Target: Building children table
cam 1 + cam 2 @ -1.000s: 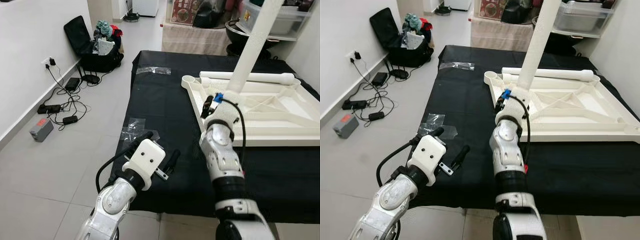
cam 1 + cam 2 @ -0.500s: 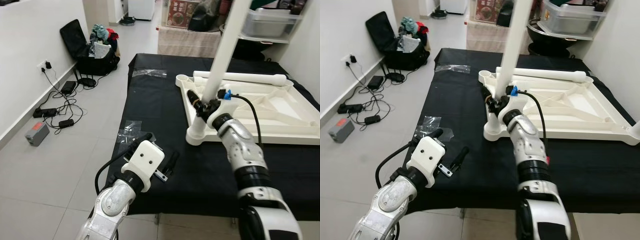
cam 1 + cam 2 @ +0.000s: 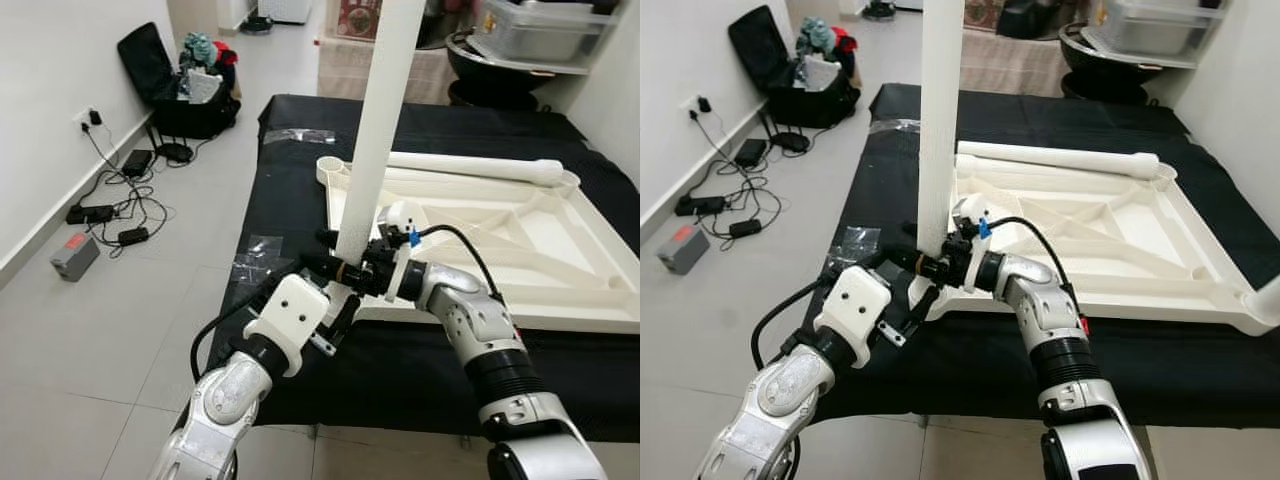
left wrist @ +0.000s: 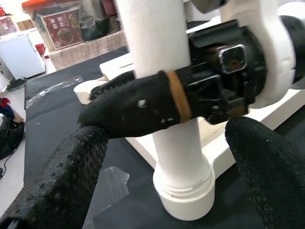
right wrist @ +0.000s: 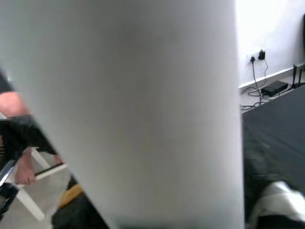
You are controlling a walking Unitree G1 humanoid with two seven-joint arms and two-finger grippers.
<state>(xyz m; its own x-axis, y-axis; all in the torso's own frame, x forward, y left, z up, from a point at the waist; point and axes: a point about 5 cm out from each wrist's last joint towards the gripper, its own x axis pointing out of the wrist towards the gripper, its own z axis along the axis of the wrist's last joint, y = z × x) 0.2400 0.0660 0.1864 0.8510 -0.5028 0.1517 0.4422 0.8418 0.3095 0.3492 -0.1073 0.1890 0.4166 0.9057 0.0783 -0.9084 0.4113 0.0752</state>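
Observation:
A white table top (image 3: 520,230) lies upside down on the black-covered table (image 3: 300,190). A long white table leg (image 3: 375,130) stands upright in the socket (image 4: 183,200) at the top's near left corner. My right gripper (image 3: 338,262) points left and is shut on the leg just above the socket; one of its fingers (image 4: 138,107) crosses in front of the leg. My left gripper (image 3: 325,292) hovers open just in front of the leg's base, its fingers (image 4: 52,176) spread wide on either side. A second leg (image 3: 470,165) lies along the top's far edge.
Clear plastic wrappers (image 3: 255,250) lie on the black cloth left of the top. On the floor to the left are cables and a power strip (image 3: 110,210) and an open black suitcase (image 3: 180,80). A shelf with a bin (image 3: 540,30) stands behind the table.
My right arm has swung round so its gripper points left, bringing the leg and the top's corner closer to my left gripper. The leg stands more upright. The camera has shifted too.

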